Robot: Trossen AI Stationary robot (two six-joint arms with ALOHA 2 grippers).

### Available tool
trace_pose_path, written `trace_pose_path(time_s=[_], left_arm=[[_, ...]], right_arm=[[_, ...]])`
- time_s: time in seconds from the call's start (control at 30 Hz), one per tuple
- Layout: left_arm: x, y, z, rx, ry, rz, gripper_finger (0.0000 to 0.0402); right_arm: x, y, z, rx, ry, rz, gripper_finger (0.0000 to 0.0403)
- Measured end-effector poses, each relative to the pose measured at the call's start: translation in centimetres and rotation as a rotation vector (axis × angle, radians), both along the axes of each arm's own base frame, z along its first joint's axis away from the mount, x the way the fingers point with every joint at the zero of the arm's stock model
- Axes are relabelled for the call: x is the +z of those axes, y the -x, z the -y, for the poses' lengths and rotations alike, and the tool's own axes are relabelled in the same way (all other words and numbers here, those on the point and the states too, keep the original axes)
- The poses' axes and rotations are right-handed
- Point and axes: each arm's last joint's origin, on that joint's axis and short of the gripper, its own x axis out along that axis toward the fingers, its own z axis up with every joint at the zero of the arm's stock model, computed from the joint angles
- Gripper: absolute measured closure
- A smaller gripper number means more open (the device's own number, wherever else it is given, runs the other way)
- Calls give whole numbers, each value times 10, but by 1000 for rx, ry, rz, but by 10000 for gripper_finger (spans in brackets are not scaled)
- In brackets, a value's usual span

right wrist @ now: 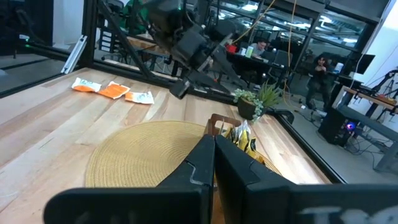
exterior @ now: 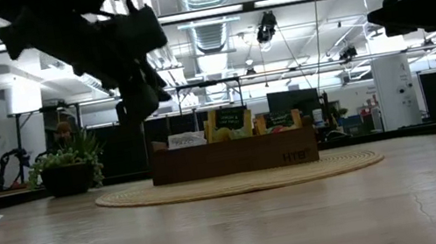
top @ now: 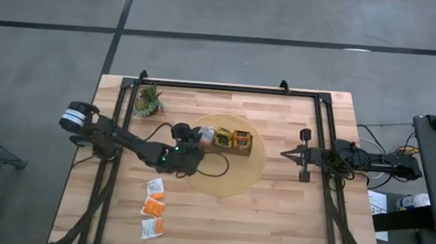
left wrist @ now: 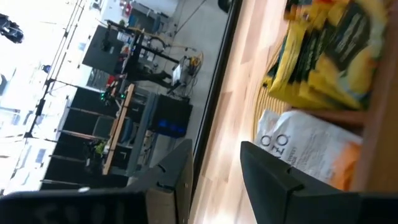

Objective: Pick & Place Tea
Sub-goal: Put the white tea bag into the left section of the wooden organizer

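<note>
Left tool (top: 199, 138) hangs released above the wooden tray (top: 232, 141) on the round mat (top: 226, 165), mid tabletop. Three tea sachets (top: 153, 207) lie near the front-left corner. Low down, sachets (exterior: 229, 122) stand inside the tray. Right tool (top: 287, 153) waits clenched near the right edge.

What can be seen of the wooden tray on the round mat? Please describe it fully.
The wooden tray is a low brown box with dividers, standing level on the round woven mat near the table's middle. Yellow-and-dark tea sachets stand upright in it; a white-and-orange sachet lies at its left end. The left hand, open, hovers just beside that end.
</note>
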Motion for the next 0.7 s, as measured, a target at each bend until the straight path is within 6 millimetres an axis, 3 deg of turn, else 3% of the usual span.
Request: trace_pose_path(time_s=[0.37, 0.7], left_arm=[[15, 18, 40, -102, 90, 134, 273], [34, 46, 85, -211, 163, 292, 273]], right_arm=[[0, 0, 0, -1, 0, 1, 394], [0, 0, 0, -1, 0, 2, 394]])
